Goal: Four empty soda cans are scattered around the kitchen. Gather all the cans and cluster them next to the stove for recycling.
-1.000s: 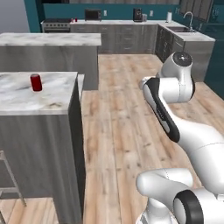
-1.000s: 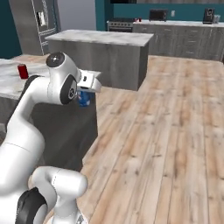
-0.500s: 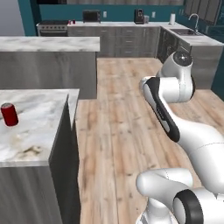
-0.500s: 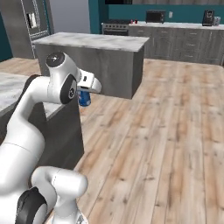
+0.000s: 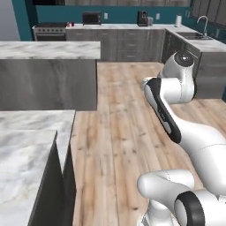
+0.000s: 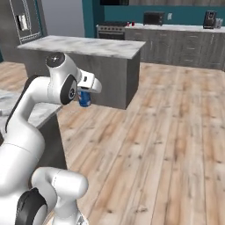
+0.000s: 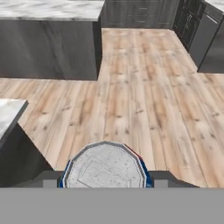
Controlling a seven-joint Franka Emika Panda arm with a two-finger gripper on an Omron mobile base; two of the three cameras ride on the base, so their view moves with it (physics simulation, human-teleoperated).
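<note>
Between the jaws sits the blue soda can [image 7: 105, 166].

We are looking at a kitchen: marble-topped island [image 5: 48, 50], stove [image 6: 112, 29], sink [image 5: 190, 35], grey cabinets [image 5: 128, 44], wood floor [image 5: 123, 132].

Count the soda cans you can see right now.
3. A blue can is in the hand, carried over the wood floor. Two small red cans stand on the far counter beside the stove. Others may be hidden.
</note>
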